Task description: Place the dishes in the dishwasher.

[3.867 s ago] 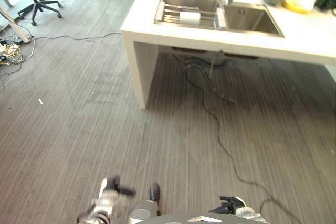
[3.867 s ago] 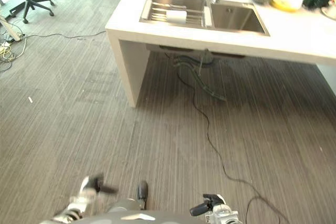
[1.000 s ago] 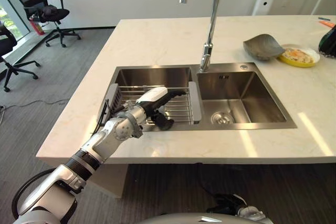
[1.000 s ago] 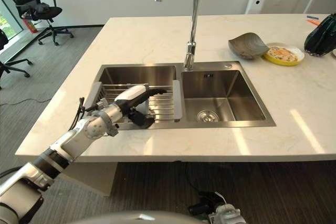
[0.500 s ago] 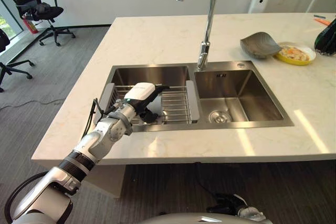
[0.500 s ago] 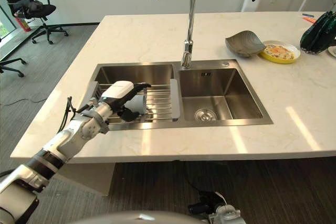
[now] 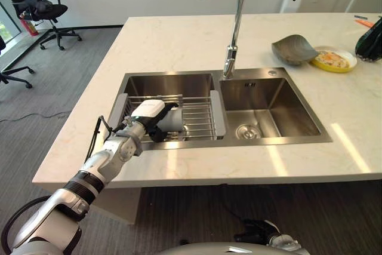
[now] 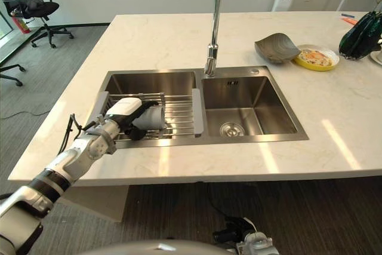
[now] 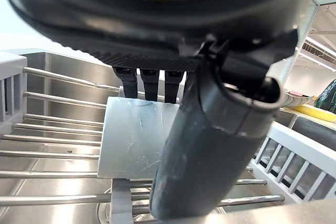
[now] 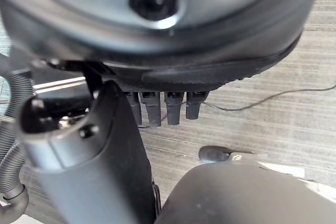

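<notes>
Reaching into the left basin [image 7: 170, 83], the left hand [image 7: 145, 113] is open round a grey metal cup [image 7: 174, 119], fingers over the top and thumb across the front. The cup lies on its side on the wire rack [image 7: 200, 122], close to the sink's front edge. Bare bars run from the cup to the rack's end rail beside the divider. The faucet [image 7: 234, 28] arches well above. The grey bowl [image 7: 293, 50] and yellow plate [image 7: 335, 60] sit far off on the countertop [image 7: 167, 40]. The right hand [image 7: 262, 230] hangs low; it is open and empty.
</notes>
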